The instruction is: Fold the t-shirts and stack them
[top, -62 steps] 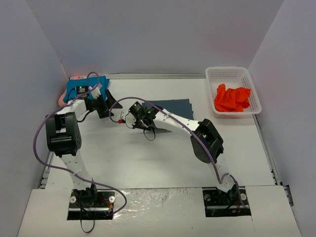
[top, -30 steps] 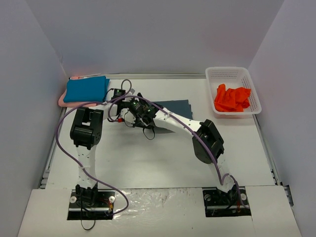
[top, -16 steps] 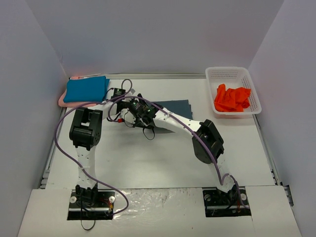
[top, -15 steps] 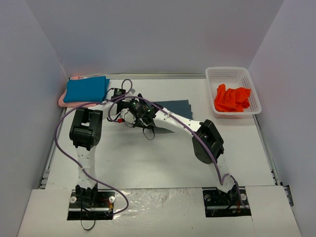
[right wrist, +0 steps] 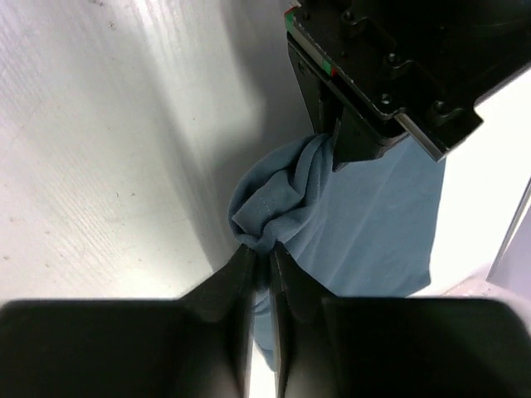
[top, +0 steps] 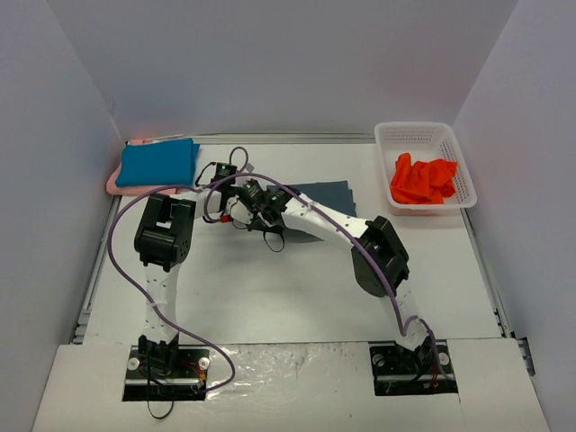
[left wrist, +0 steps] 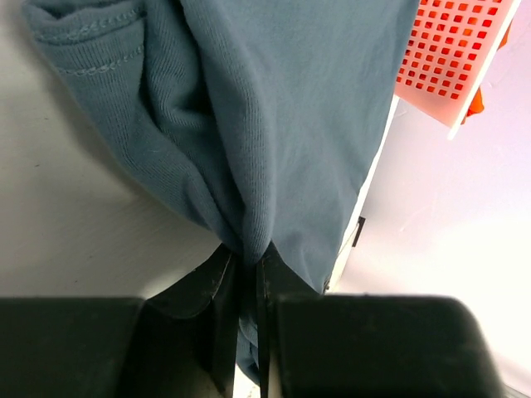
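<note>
The dark slate blue-grey t-shirt (top: 326,193) lies flat at the middle back of the table, its left edge bunched up. My left gripper (left wrist: 246,264) is shut on a fold of this slate cloth (left wrist: 282,108). Just beside it, my right gripper (right wrist: 264,249) is shut on the rolled hem of the same shirt (right wrist: 373,224). From above, the left gripper (top: 236,186) and the right gripper (top: 239,211) meet at that left edge. A folded teal-blue t-shirt (top: 157,164) rests on the pale pink one (top: 112,184) at the back left. The orange-red t-shirt (top: 423,180) lies crumpled in the basket.
The white lattice basket (top: 423,133) stands at the back right, its side also showing in the left wrist view as the basket (left wrist: 452,50). Grey walls close in the table on three sides. Purple cables loop along both arms.
The left arm left the teal stack and swung right to the slate shirt's edge, then its jaws closed on the cloth. The right gripper kept its hold and barely moved.
</note>
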`<state>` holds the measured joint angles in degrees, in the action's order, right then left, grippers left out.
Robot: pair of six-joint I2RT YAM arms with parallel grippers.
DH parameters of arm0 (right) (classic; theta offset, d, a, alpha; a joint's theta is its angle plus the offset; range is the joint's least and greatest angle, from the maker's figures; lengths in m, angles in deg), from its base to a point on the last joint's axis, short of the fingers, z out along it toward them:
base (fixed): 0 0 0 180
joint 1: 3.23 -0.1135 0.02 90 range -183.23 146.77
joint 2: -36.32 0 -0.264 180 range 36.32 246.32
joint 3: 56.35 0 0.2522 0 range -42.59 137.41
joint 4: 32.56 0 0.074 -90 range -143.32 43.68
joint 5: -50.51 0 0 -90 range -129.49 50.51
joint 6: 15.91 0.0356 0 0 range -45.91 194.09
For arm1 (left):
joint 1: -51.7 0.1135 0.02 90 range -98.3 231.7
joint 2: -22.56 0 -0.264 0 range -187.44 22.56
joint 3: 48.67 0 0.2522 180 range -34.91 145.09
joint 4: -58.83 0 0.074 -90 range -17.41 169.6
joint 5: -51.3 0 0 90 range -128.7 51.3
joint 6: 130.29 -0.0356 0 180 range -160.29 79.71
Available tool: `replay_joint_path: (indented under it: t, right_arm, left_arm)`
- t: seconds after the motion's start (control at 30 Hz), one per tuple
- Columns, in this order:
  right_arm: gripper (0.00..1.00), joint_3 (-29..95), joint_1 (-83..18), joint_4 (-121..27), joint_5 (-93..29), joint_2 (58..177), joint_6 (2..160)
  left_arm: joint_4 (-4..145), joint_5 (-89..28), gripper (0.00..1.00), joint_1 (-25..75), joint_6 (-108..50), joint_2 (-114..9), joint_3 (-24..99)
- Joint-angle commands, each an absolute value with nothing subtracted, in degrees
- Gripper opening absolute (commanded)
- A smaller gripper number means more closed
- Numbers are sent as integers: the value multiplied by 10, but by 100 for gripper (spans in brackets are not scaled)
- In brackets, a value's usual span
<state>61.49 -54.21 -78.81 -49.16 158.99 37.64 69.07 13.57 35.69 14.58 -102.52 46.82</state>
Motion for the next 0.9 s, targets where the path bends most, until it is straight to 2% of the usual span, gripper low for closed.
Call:
replay_joint_path:
  t: [0.0, 0.03, 0.07, 0.23, 0.3, 0.37, 0.5, 0.7, 0.87]
  right_arm:
    - [23, 611, -546, -795, -497, 1562, 375]
    - [81, 596, -545, -801, -495, 1548, 372]
    - [100, 576, -544, -800, -489, 1531, 361]
    - [100, 408, -513, -847, -416, 1329, 316]
    - [100, 377, -450, -875, -360, 1251, 289]
    - [100, 344, -382, -895, -362, 1214, 289]
    - [100, 291, -320, -897, -345, 1142, 296]
    - [100, 247, -293, -879, -218, 1154, 315]
    - [100, 218, -281, -859, -152, 1227, 312]
  left_arm:
    - [715, 140, 2, 356, 118, -1014, 501]
    - [746, 134, 2, 361, 109, -1015, 506]
    - [746, 135, 2, 367, 100, -1015, 512]
    - [821, 116, 2, 404, 44, -1010, 544]
    - [859, 96, 2, 412, -8, -1013, 576]
    - [908, 65, 3, 426, -40, -1011, 589]
    - [992, -7, 2, 440, -120, -1012, 641]
    - [1189, -150, 3, 438, -264, -1067, 830]
    - [1258, -258, 2, 436, -347, -1101, 939]
